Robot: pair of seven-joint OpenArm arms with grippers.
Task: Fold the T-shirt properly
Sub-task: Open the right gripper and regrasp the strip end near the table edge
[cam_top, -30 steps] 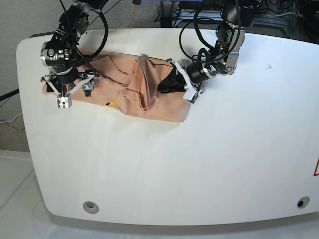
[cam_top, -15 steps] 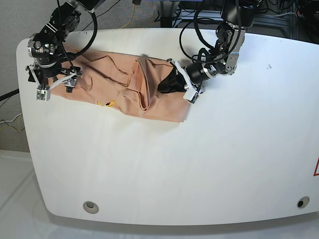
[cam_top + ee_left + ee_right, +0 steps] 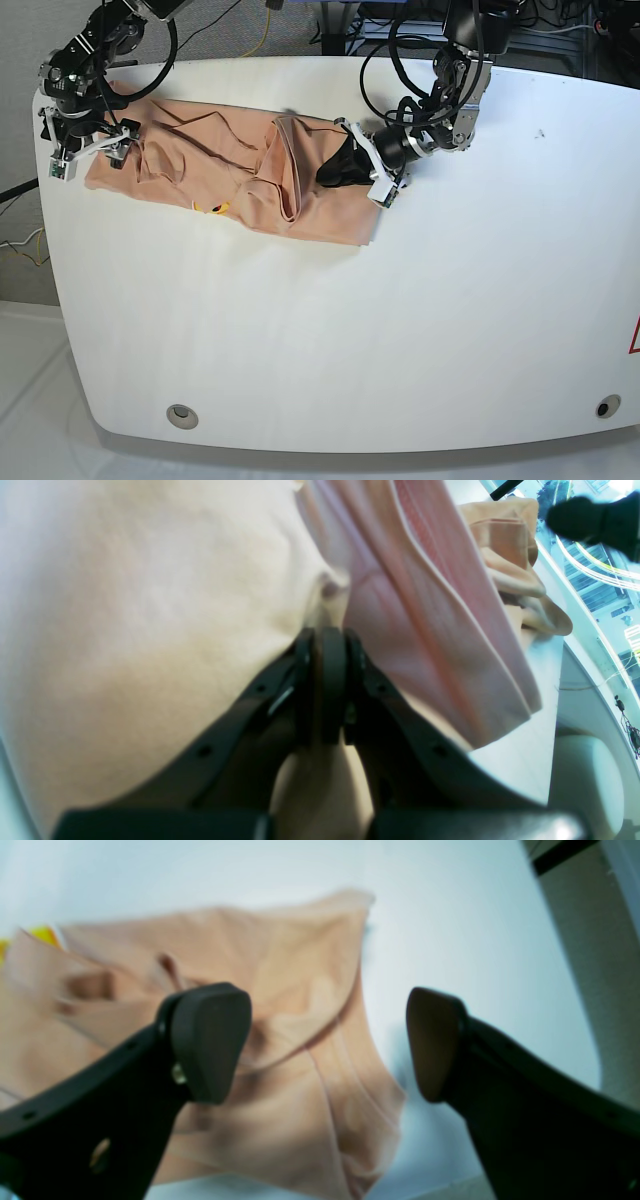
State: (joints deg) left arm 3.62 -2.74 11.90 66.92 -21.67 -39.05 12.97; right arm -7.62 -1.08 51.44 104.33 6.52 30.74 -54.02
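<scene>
The peach T-shirt [image 3: 240, 170] lies crumpled and stretched across the back left of the white table [image 3: 400, 320], its small yellow label [image 3: 212, 209] showing near its front edge. My left gripper [image 3: 335, 168] lies low on the shirt's right part; in the left wrist view it [image 3: 322, 630] is shut on a pinch of the T-shirt [image 3: 125, 605]. My right gripper [image 3: 85, 150] hovers at the shirt's left end. In the right wrist view it [image 3: 330, 1045] stands open above a corner of the T-shirt [image 3: 300, 990], with nothing between its fingers.
The table's rounded left edge [image 3: 45, 200] runs close beside the right gripper. Cables and dark equipment [image 3: 420, 20] sit behind the table. Two round holes [image 3: 181, 414] [image 3: 607, 406] mark the front corners.
My right arm has swung left and back, from over the shirt's left part to its far left end. The left arm and its grip have stayed put.
</scene>
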